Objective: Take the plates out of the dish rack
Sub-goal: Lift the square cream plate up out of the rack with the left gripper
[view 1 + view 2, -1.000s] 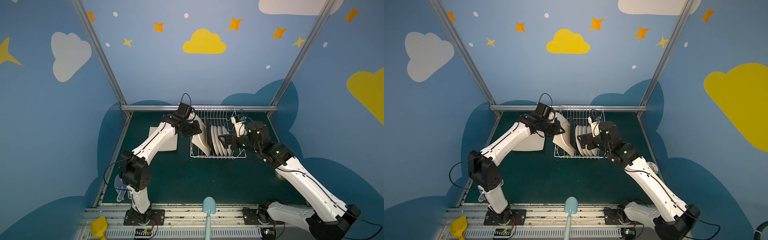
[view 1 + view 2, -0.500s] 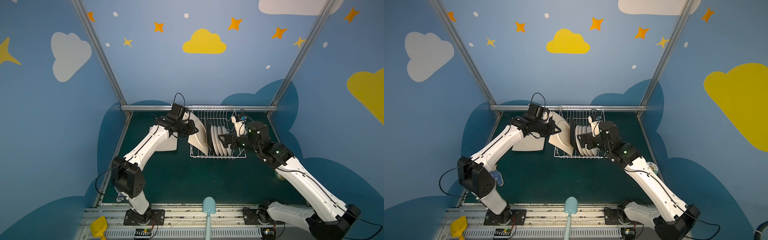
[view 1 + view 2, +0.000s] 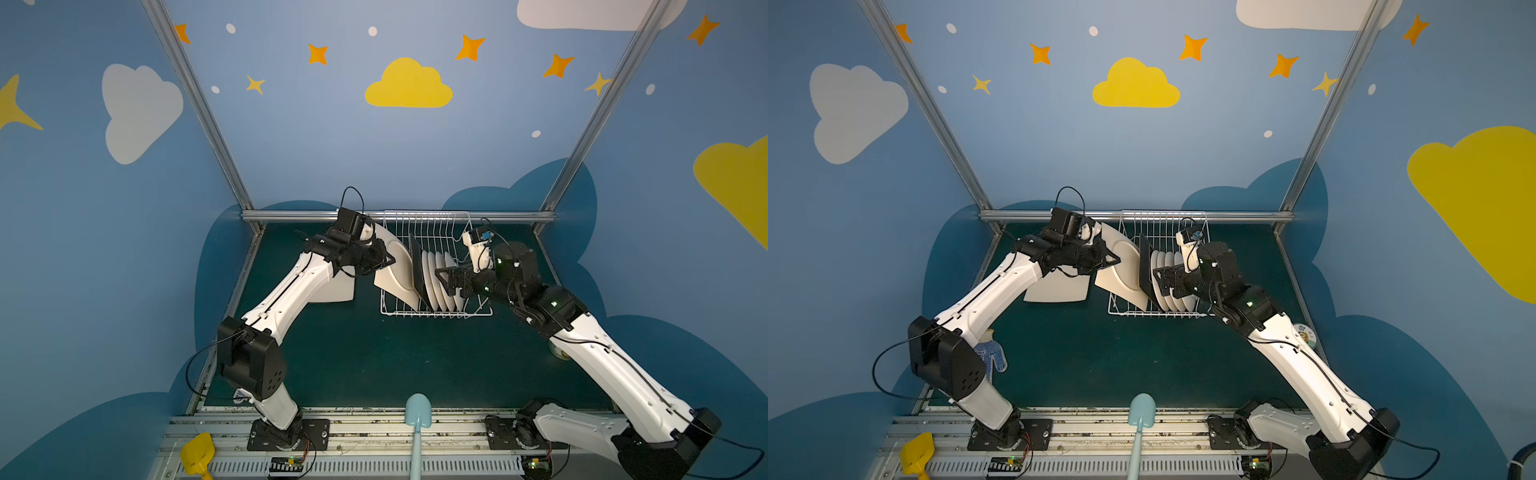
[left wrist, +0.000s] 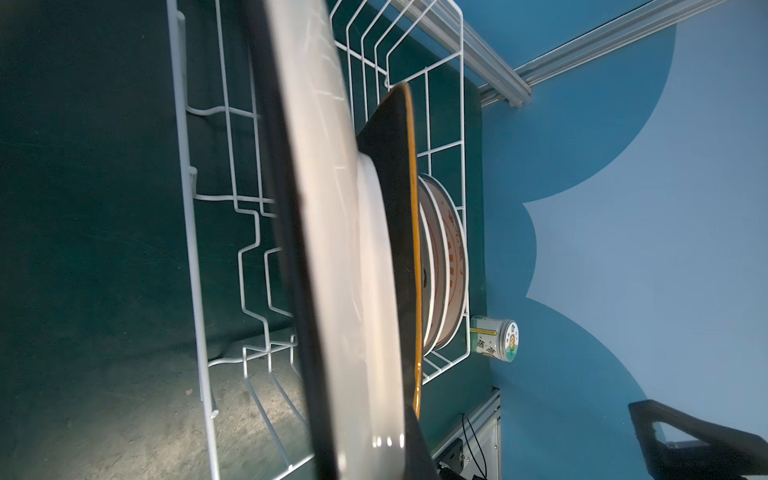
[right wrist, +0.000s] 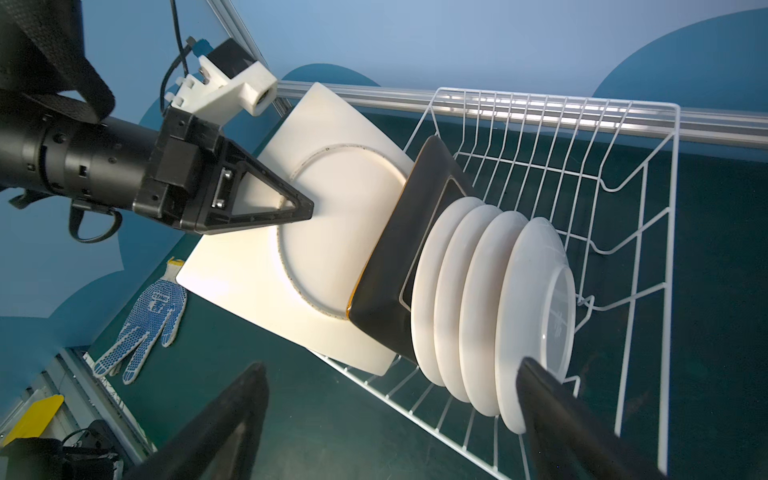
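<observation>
- Large cream-white square plate [image 3: 395,270] [image 5: 332,249]: on edge at the left end of the white wire dish rack [image 3: 436,315], top leaning left, one corner up towards the bench's [image 3: 374,365] back edge, ringed face towards the black square plate [image 3: 417,270].
- Its lower corner is over the rack's front-left corner; can't tell if it rests on the wire.
- Left gripper [image 3: 384,259] [image 5: 299,208]: clamped on that plate's left edge, tilted down, pointing right; forearm slopes up from a raised elbow.
- Black plate and four round white plates [image 3: 440,282] stand upright in the rack, faces left-right.
- Second cream-white square plate [image 3: 336,286]: flat on the bench, left of the rack, under the left forearm.
- Right gripper [image 3: 444,279]: jaws wide apart, holding nothing, pointing left beside the round plates.
</observation>
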`<state>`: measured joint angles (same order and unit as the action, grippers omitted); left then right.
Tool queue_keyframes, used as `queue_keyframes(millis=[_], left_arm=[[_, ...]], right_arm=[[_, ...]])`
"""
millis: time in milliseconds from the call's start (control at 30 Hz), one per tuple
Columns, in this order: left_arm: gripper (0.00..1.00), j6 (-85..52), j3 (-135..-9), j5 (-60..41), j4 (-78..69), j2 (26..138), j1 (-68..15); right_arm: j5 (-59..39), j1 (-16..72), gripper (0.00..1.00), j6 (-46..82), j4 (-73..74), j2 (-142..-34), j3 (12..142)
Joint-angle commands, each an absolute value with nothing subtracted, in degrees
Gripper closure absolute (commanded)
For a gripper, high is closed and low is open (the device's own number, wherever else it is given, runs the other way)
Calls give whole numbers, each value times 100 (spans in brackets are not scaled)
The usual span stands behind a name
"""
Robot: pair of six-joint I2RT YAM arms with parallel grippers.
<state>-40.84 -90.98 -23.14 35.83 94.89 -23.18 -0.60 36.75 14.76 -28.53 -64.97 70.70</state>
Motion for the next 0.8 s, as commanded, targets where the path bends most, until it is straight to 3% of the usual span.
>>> queue_keyframes(millis=[0,767], left_arm=[[97,-4091,-9214,-2634,2803,9012,-2244],[97,-2889,-9756,-2496,3412,8730,-1847]], right_arm=[[-138,3718,7,1538,-2742,-6547,7097],[-149,3722,8,1593,-2751,-6609,7204]])
